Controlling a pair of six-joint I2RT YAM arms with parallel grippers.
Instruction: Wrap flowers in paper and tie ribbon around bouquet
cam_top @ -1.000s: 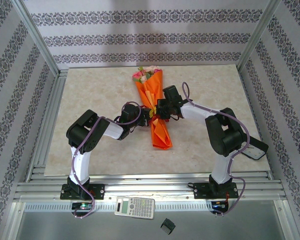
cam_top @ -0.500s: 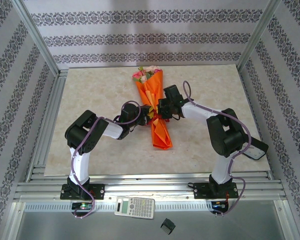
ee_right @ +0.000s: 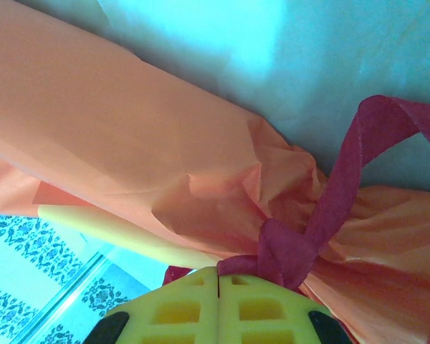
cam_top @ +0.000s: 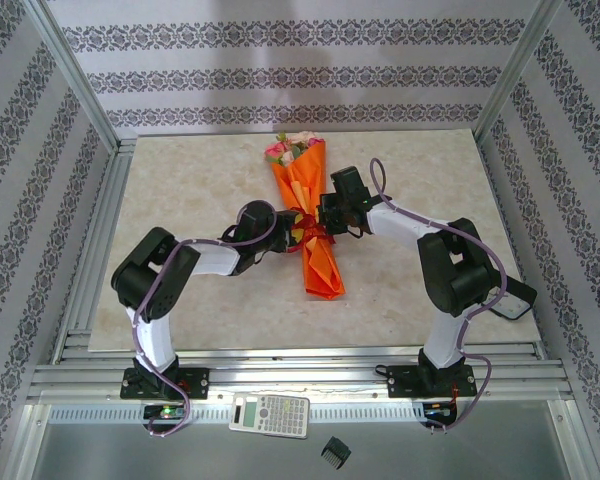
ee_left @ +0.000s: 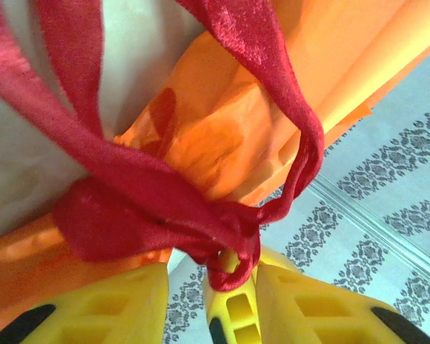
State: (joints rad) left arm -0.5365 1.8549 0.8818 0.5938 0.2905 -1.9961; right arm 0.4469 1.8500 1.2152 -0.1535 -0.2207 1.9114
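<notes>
You were tying the knot; your left gripper [ee_left: 190, 287] stood part open, the ribbon [ee_left: 150, 215] loose against it; the bouquet [cam_top: 320, 262] lay mid-table [cam_top: 180, 180] between both grippers; your right gripper [ee_right: 217, 276] was pinched shut on the ribbon; next, likely, a snug outward pull; bare table either side allowed it.

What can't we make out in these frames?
Top view: ribbon knot too small, crowded by left gripper and right gripper.
Left wrist: ribbon tails cut off by top edge.
Right wrist: whether the shut gripper pinches ribbon; knot covers its tips.
Flowers: stems hidden inside paper.
</notes>
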